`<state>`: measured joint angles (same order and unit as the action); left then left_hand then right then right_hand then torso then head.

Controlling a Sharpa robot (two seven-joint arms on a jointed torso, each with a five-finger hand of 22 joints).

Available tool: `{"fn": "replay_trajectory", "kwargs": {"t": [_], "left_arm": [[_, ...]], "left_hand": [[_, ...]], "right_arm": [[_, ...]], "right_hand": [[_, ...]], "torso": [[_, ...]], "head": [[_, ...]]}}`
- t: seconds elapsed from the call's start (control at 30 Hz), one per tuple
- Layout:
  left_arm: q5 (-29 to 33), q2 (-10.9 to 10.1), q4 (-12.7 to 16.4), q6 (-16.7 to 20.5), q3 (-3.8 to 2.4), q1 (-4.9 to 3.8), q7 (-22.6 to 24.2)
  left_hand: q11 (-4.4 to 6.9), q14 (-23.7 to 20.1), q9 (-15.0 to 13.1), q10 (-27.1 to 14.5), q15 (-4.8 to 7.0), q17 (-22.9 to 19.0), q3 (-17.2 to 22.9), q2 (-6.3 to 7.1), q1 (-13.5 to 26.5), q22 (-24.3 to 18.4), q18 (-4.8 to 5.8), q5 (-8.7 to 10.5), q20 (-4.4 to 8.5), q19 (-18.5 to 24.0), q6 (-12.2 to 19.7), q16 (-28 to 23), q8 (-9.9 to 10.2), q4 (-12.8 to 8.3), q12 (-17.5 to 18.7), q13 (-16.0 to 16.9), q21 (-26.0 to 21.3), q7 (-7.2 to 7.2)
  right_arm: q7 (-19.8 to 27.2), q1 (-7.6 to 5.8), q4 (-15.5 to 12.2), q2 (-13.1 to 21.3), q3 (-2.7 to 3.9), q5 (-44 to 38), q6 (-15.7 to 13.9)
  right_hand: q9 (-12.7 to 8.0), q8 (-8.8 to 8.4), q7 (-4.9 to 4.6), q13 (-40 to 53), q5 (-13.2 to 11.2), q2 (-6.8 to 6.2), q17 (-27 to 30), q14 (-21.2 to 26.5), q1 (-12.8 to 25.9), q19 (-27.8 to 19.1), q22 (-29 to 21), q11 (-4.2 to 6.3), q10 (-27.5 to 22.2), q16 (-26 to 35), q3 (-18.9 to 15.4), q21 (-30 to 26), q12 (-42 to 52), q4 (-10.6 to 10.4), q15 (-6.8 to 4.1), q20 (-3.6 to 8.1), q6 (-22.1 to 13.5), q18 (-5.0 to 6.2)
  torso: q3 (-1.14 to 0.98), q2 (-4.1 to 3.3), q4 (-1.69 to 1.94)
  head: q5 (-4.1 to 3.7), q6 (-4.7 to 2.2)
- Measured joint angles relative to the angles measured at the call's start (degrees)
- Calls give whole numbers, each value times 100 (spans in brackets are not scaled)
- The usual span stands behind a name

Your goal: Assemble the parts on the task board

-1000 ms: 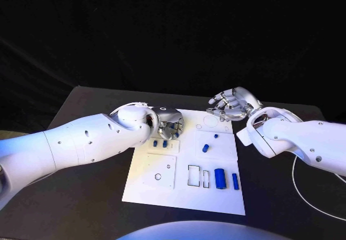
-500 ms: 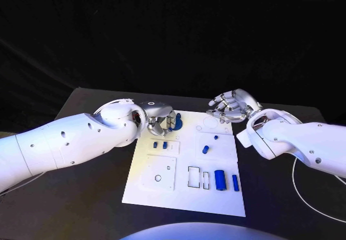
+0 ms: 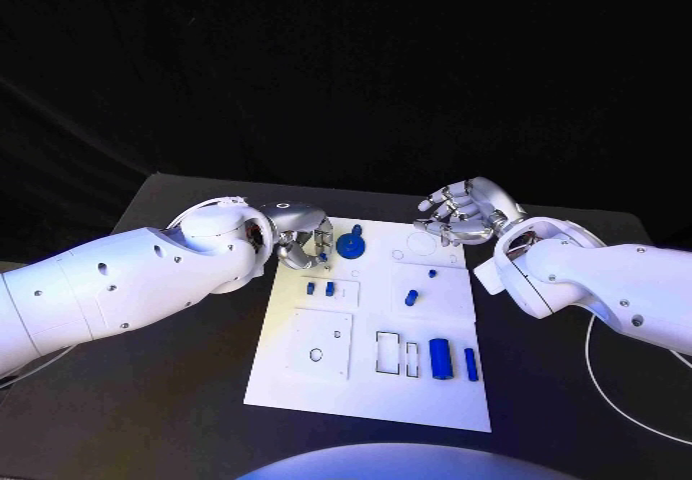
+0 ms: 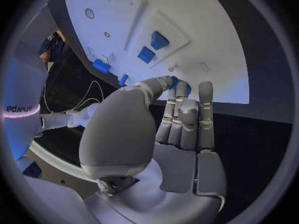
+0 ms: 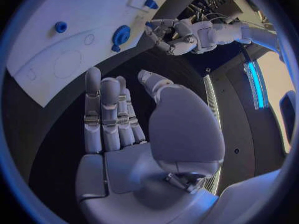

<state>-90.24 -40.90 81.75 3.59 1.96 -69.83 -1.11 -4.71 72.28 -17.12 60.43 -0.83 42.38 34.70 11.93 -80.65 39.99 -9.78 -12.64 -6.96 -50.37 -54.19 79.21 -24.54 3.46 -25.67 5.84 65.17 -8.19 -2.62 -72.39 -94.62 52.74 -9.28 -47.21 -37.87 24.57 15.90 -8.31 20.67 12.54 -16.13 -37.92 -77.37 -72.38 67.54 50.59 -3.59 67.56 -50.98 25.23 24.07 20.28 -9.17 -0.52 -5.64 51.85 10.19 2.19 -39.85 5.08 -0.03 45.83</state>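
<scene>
Task board: a white rectangular plate lies in the middle of the black desk, long side running away from the robot; outlined recesses, round holes and a hexagon mark are cut or drawn into it.
Round part: one blue disc with a small stem sits at the board's far left corner, just beside the left hand's fingertips; the right wrist view shows it too.
Small parts, left: two short blue pieces stand side by side in a recess below the disc.
Small parts, middle: one tiny blue stub and one slightly longer blue peg stand on the board's right half.
Long parts: two blue bars, one thick, one thin, lie parallel near the board's near right corner, beside two empty rectangular slots.
Count: seven blue parts visible on the board in the head view.
Left hand: silver hand at the board's far left edge, fingers curled in close together, tips at the edge; whether it pinches anything cannot be told.
Right hand: silver hand hovers past the board's far right corner, fingers spread, holding nothing.
Writing: none on the board can be read.
</scene>
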Motion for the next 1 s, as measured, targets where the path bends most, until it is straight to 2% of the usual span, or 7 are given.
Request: {"fn": "replay_trajectory", "kwargs": {"t": [0.4,1.0], "left_arm": [[40,81,-102,-63,5,63,-20],[77,154,-146,-161,16,75,-20]], "left_hand": [[0,0,7,0,0,-21,0,0,0,-1,1,0,0,0,-20,0,2,0,0,0,0,21],[20,0,3,21,0,-28,0,0,0,-1,1,0,0,0,-19,0,15,0,21,-5,0,21]], "right_arm": [[1,6,-1,1,2,0,1],[2,7,-4,4,0,0,2]], "right_hand": [[0,0,0,-12,0,0,1,0,0,0,0,0,0,0,-16,0,0,-16,0,0,0,-1],[0,0,0,-11,0,0,2,0,0,0,0,0,0,0,-16,0,0,-16,0,0,0,-1]], "torso": [[-7,-3,-8],[-9,-1,-8]], "head": [[17,13],[12,21]]}}
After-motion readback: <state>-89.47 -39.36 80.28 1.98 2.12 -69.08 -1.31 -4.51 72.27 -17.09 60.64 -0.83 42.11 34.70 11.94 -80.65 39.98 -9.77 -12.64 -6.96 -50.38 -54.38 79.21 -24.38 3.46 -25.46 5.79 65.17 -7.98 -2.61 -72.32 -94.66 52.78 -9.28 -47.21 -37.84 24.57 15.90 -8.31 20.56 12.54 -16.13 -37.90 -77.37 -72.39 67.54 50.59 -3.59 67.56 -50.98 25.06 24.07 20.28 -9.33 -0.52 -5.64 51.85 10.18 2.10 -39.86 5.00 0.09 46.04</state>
